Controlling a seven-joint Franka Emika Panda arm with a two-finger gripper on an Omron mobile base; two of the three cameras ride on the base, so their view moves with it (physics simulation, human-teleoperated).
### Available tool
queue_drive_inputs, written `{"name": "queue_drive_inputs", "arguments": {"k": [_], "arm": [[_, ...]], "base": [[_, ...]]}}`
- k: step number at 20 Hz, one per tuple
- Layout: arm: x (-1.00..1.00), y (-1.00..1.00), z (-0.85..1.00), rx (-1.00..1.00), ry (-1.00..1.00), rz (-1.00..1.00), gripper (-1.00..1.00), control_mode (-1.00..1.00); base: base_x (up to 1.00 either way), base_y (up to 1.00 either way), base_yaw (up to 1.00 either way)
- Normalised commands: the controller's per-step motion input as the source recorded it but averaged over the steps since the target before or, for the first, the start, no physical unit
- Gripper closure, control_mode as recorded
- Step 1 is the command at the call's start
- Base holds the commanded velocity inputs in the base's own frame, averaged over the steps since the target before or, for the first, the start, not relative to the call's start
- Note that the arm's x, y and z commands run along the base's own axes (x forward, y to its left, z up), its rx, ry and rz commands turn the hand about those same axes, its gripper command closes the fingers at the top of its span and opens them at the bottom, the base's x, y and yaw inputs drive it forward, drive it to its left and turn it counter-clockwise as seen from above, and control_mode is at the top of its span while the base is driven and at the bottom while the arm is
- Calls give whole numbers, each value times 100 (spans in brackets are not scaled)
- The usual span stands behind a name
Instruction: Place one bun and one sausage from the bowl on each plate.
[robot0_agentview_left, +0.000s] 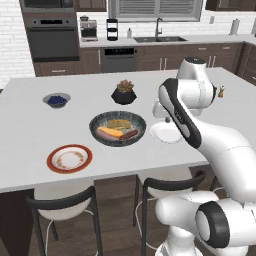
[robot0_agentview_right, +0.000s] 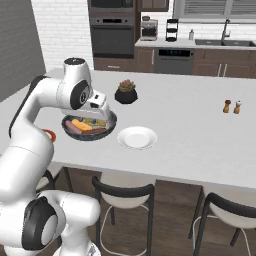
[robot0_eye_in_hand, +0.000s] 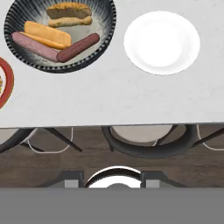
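The wide dark bowl (robot0_agentview_left: 142, 128) (robot0_agentview_right: 113, 120) (robot0_eye_in_hand: 107, 27) sits mid-counter. Inside lie a yellow bun (robot0_eye_in_hand: 46, 34), a browner bun (robot0_eye_in_hand: 69, 13), a pink sausage (robot0_eye_in_hand: 33, 46) and a dark red sausage (robot0_eye_in_hand: 78, 47). A white plate (robot0_agentview_left: 165, 133) (robot0_agentview_right: 137, 137) (robot0_eye_in_hand: 162, 41) lies bare to its right. A red-rimmed plate (robot0_agentview_left: 69, 159) (robot0_eye_in_hand: 3, 83) lies to its front left, also bare. My gripper (robot0_eye_in_hand: 111, 181) hangs high over the counter's front edge, looking down. Its finger tips stand apart with nothing between them. From the right base camera the hand (robot0_agentview_right: 96, 109) overlaps the bowl's far rim.
A small bowl of blue berries (robot0_agentview_left: 56, 100) and a black pot with a plant (robot0_agentview_left: 124, 93) (robot0_agentview_right: 126, 92) stand farther back. Salt and pepper shakers (robot0_agentview_right: 232, 106) are at the far right. Stools (robot0_eye_in_hand: 144, 144) stand under the counter's front edge.
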Motion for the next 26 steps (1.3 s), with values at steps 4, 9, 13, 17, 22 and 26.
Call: {"name": "queue_drive_inputs", "arguments": {"k": [4, 9, 13, 17, 22, 26], "arm": [[1, 15, -21, 0, -5, -1, -100, -100], [-9, 67, -19, -3, -11, 0, -100, -100], [47, 77, 0, 0, -4, 13, -100, -100], [100, 45, 0, 0, 4, 19, -100, -100], [100, 42, -40, 0, 20, 8, -100, -100], [100, 29, -65, 0, 11, 8, -100, -100]], "base": [[0, 0, 0], [0, 0, 0], [0, 0, 0], [0, 0, 0], [0, 0, 0], [0, 0, 0]]}}
